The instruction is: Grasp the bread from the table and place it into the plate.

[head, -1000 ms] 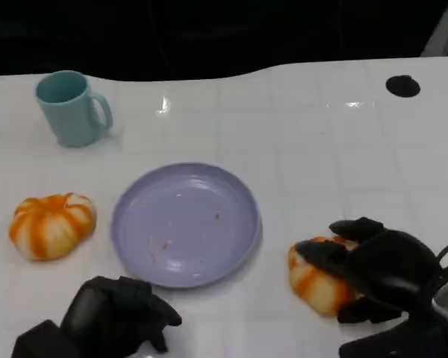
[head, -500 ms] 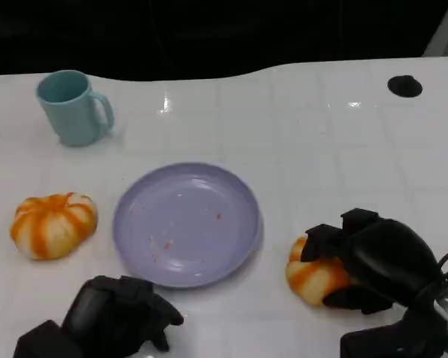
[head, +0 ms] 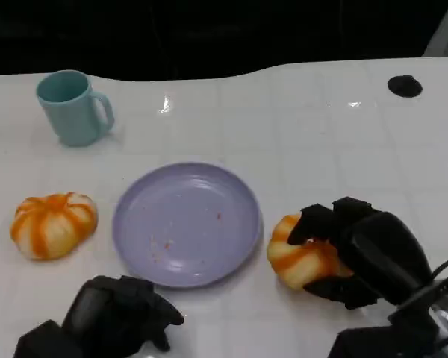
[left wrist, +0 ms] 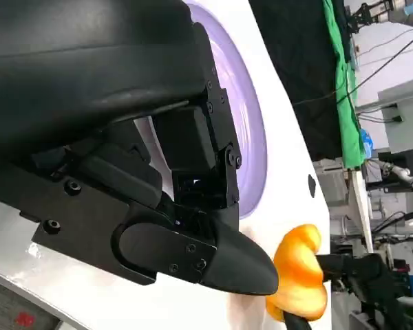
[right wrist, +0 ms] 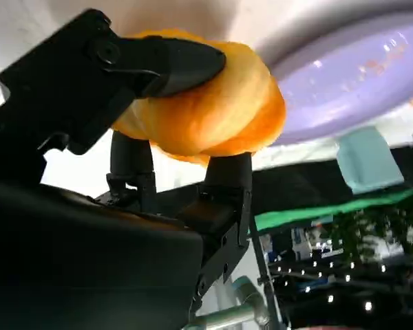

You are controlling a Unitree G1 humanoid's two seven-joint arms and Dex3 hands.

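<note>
We see the right hand gripping the bread, fingers wrapped over its top and underside (the right wrist view shows them clamped on both faces), which we judge a hold meant for carrying; the bread sits just right of the plate, close to its rim, so the drop into the dish is not yet made; the left hand rests at the near left with fingers curled in on nothing, apparently parked out of the way; a second bread lies left of the plate, untouched; a teal mug stands at the far left.
</note>
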